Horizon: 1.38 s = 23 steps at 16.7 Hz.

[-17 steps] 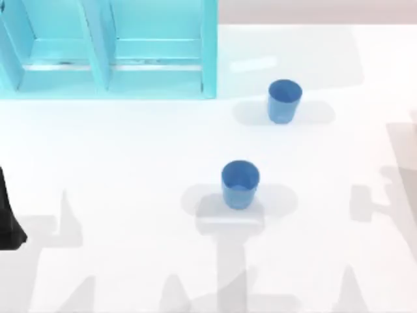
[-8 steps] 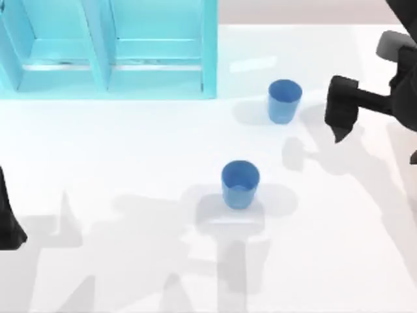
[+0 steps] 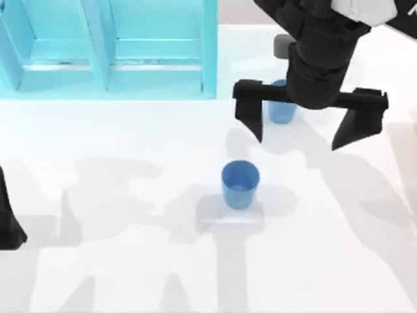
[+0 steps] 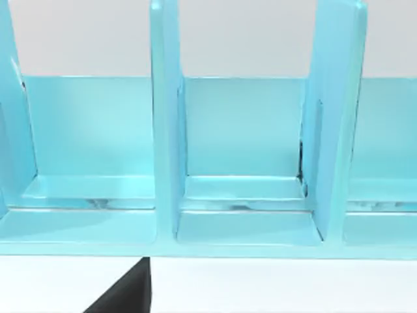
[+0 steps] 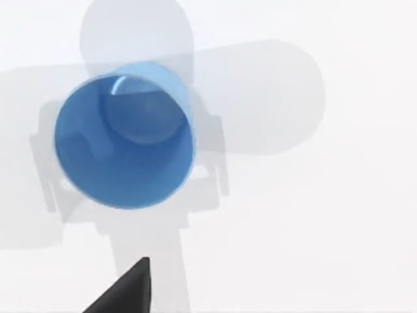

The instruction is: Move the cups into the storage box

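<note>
Blue cups — two, near cup (image 3: 240, 184), far cup (image 3: 281, 109), right tool (image 3: 305, 128) spread above

A plain white table (image 3: 117, 261) spreads across the top view, smooth and bare of pattern; soft grey shadows overlap on it, several for each object, so light falls from more than one direction; beyond its far edge runs a pale beige-grey strip of background (image 3: 241, 12).
</note>
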### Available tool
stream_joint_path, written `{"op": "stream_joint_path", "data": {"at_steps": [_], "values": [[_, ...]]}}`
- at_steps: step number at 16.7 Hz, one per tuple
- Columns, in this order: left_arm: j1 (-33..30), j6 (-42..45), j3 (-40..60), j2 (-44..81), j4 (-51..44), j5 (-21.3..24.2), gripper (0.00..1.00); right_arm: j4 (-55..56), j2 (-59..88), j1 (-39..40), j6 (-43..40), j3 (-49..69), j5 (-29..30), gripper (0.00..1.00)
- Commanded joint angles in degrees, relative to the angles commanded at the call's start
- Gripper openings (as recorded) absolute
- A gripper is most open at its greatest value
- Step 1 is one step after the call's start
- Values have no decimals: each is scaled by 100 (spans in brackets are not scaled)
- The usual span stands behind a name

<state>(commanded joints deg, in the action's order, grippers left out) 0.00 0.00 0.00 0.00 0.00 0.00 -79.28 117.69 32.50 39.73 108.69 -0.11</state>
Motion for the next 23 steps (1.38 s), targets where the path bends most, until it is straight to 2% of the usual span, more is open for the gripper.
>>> {"op": "stream_joint_path", "data": {"at_steps": [6,13,23], "values": [[0,0,0,0,0,0,100,-230,890,329,-237,990,31,100],[0,0,0,0,0,0,100,-225,935,324,-257,1000,27,100],[0,0,0,0,0,0,100,1809,1165,362,-246,-799,30,100]]}}
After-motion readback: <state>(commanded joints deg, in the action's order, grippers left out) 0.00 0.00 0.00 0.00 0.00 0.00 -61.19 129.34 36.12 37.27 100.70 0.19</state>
